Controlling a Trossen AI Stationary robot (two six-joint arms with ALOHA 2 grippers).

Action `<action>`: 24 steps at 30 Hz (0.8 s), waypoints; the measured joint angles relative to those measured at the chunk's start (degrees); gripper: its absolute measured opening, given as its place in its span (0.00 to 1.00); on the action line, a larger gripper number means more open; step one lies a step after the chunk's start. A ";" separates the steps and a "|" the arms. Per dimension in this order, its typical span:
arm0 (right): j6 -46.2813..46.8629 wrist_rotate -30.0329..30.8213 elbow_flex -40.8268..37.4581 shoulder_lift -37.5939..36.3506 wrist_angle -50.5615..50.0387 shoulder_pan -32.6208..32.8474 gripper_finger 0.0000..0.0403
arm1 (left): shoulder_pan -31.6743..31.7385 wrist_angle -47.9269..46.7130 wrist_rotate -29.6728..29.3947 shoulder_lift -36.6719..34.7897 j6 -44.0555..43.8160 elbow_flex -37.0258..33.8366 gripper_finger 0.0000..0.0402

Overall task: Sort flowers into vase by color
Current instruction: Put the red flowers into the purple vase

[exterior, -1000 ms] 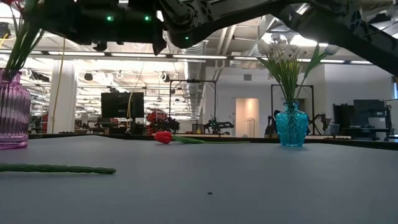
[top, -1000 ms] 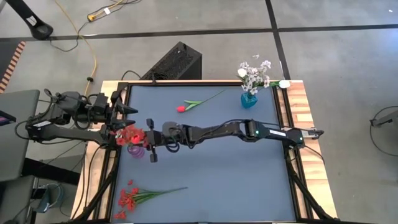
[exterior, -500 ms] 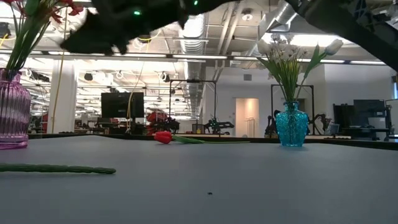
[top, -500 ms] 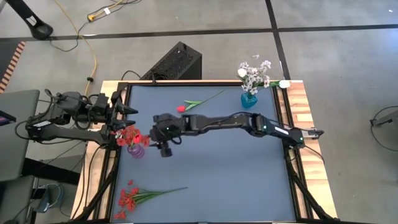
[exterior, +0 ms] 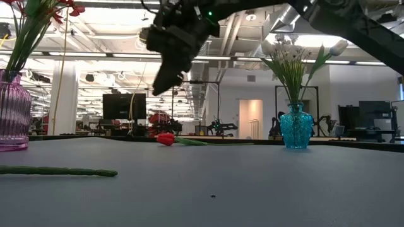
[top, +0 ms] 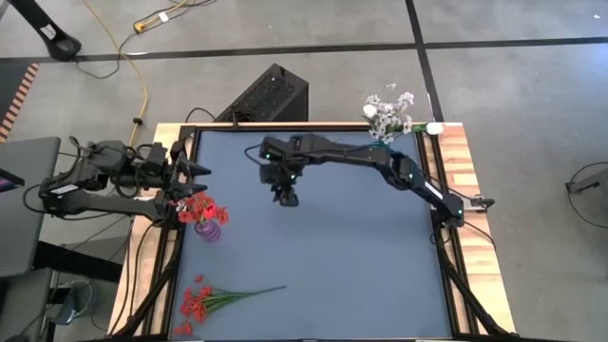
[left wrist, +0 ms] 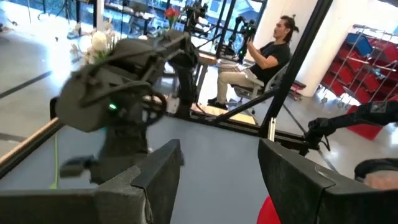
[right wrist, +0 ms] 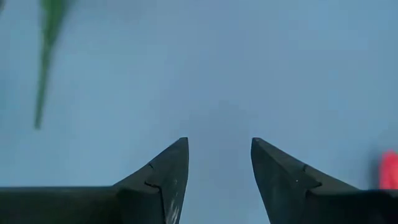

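A red tulip (exterior: 165, 139) lies on the blue-grey table, hidden under my right arm in the high view. My right gripper (top: 287, 198) hangs above the table just beside the tulip, open and slanting down, with nothing between its fingers (right wrist: 219, 146). The tulip's red bud (right wrist: 388, 169) shows to one side. A purple vase (top: 207, 229) with red flowers (top: 198, 205) stands at the left. A blue vase (exterior: 296, 126) with white flowers (top: 389, 114) stands at the far right. A red blossom cluster (top: 198, 302) lies near the front left. My left gripper (top: 195, 169) waits open at the left edge.
A person (left wrist: 264, 59) sits beyond the table's right side. The table's wooden rim (top: 456, 161) runs along the right. A black box (top: 266, 95) stands on the floor behind the table. The green stem (exterior: 57, 171) of the lying cluster stretches across the near left.
My right gripper has swung away from the purple vase toward the table's far right, to a spot above the red tulip, and has tipped from about level to slanting down. The red flowers stay in the purple vase.
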 joint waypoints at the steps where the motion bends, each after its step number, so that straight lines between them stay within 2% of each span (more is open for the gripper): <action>1: -0.54 0.04 -0.62 -0.02 -0.21 -0.27 0.49 | 0.00 -0.63 -0.01 0.00 -0.21 0.00 0.51; 5: -3.78 0.03 -2.83 0.17 -0.96 -1.31 0.45 | 0.01 -2.83 -0.02 -0.02 -0.31 0.00 0.51; 10: -4.83 0.41 -8.06 0.02 2.67 -4.82 0.40 | 0.00 -3.31 -0.68 -0.02 -0.31 0.00 0.51; 14: -4.13 7.18 -10.53 0.22 4.29 -6.69 0.36 | 0.00 -3.64 -0.88 -0.02 1.16 0.00 0.51; 16: -4.03 8.50 -11.15 0.09 4.12 -6.77 0.34 | 0.00 -3.56 -2.00 -0.02 2.61 0.00 0.51; 20: -3.10 8.21 -11.52 0.15 2.16 -4.72 0.32 | 0.01 -3.33 -4.01 -0.02 5.69 0.00 0.51; 24: -3.29 9.24 -11.47 0.02 1.94 0.43 0.32 | 0.02 -1.15 -2.75 -0.02 9.14 0.00 0.51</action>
